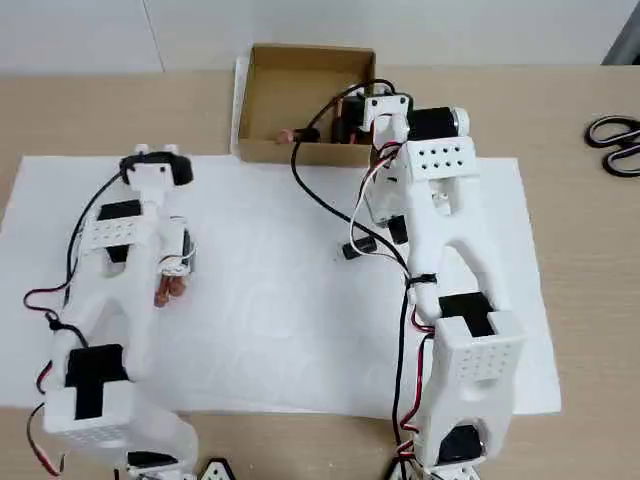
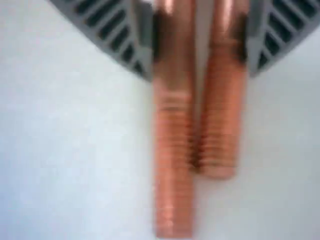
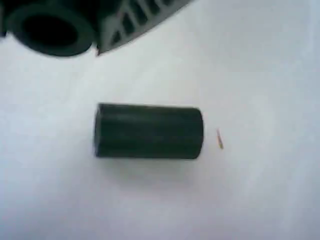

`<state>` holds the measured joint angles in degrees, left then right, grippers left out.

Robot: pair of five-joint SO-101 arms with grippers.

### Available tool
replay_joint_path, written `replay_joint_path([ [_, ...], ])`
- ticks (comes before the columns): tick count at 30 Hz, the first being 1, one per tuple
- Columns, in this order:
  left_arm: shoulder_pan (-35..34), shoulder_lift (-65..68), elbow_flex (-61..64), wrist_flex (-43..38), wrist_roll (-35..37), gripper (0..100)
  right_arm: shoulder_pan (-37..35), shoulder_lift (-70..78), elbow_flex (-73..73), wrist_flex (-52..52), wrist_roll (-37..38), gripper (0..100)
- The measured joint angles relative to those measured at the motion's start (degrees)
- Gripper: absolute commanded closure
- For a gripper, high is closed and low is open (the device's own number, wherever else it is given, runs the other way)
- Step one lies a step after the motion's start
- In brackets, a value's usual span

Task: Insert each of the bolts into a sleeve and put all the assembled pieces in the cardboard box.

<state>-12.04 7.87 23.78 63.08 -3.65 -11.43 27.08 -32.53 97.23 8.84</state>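
Observation:
My left gripper (image 2: 197, 60) is shut on two copper bolts, a longer one (image 2: 172, 150) and a shorter one (image 2: 220, 125), side by side between its grey fingers (image 2: 125, 40) just above the white sheet. From above, the bolts (image 1: 170, 289) stick out below the left gripper (image 1: 172, 272). My right gripper (image 3: 75, 35) holds a black sleeve (image 3: 50, 30) with its open end towards the camera. A second black sleeve (image 3: 149, 131) lies on its side on the sheet; from above it (image 1: 358, 248) sits just left of the right gripper (image 1: 393, 232). The cardboard box (image 1: 262, 100) stands at the back.
Inside the box lies a dark piece with a copper end (image 1: 292, 134), partly hidden by the right arm's cables. A white sheet (image 1: 270, 300) covers the work area. Scissors (image 1: 615, 145) lie at the far right on the wooden table.

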Motion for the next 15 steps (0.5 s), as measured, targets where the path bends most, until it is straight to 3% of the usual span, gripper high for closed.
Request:
replay_joint_path([
  [8, 4.66, -0.26, -3.96, 2.46, -0.97, 99, 0.00, 0.00, 0.00, 0.00, 0.00, 94.5],
  [15, 8.97, 0.62, -9.67, 11.16, -14.07, 99, 0.18, 0.00, 0.00, 0.00, 0.00, 94.5],
])
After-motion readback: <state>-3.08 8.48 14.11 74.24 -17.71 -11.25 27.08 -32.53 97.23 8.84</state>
